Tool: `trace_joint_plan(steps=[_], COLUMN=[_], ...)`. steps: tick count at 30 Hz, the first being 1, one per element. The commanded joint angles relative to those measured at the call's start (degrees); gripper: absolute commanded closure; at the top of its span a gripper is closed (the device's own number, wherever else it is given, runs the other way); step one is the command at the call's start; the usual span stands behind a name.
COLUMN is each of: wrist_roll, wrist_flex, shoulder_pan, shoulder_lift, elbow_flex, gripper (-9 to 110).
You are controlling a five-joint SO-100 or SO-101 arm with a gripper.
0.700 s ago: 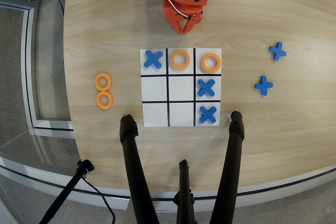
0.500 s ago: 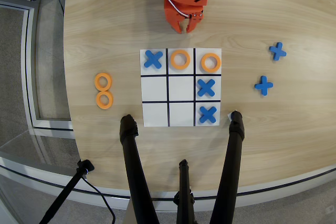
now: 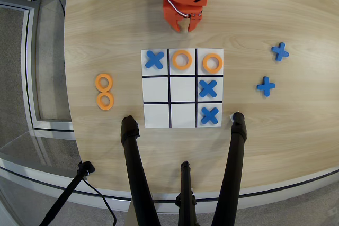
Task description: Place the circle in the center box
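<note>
1. Two loose orange circles, point(image 3: 104, 82) and point(image 3: 105, 100), are lying at centre left on the table point(image 3: 106, 25).
2. The center box point(image 3: 183, 89) is sitting empty mid-frame.
3. The gripper point(image 3: 183, 27), at top centre, is hanging nearly closed, holding nothing.

Four orange rings and the empty center box of a white board on a wooden desk.

In the overhead view, two rings point(image 3: 104, 82) point(image 3: 105, 100) are seen lying flat on the bare desk near its left edge, one just beside the other, well apart from the board. Two more rings point(image 3: 181, 60) point(image 3: 212, 63) are laid flat in the top-middle and top-right cells. The center box point(image 3: 183, 89), a white square bounded by black lines on all four sides, is left unoccupied.
</note>
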Motion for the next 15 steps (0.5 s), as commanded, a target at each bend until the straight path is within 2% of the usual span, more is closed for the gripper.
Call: trace_joint_plan(steps=[1, 15], wrist_roll=[-0.26, 3.16], wrist_flex=[-1.14, -15.56], shoulder_pan=[3.34, 15.03], shoulder_lift=[-6.24, -42.45], elbow_flex=[-7.91, -35.42], gripper=[93, 90])
